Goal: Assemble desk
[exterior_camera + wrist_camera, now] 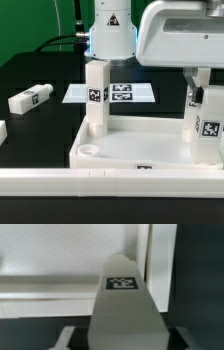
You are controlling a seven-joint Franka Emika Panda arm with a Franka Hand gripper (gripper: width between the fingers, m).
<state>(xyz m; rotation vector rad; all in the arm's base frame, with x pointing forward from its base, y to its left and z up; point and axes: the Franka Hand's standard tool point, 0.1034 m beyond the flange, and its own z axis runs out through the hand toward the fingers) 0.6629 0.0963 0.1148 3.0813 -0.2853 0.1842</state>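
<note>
The fingers [207, 100] pinch an upright leg [207, 128] over the top's [150, 150] corner, probably to seat it. Another leg [96, 95] stands socketed.

An upright leg [97, 96] blocks the desk top [140, 152] at its 10 o'clock corner; another leg [207, 125] stands at 3 o'clock under the gripper [200, 92]. Between them the tray's middle is open. A loose leg [31, 98] lies on the table [40, 125] toward 9 o'clock, well apart.
</note>
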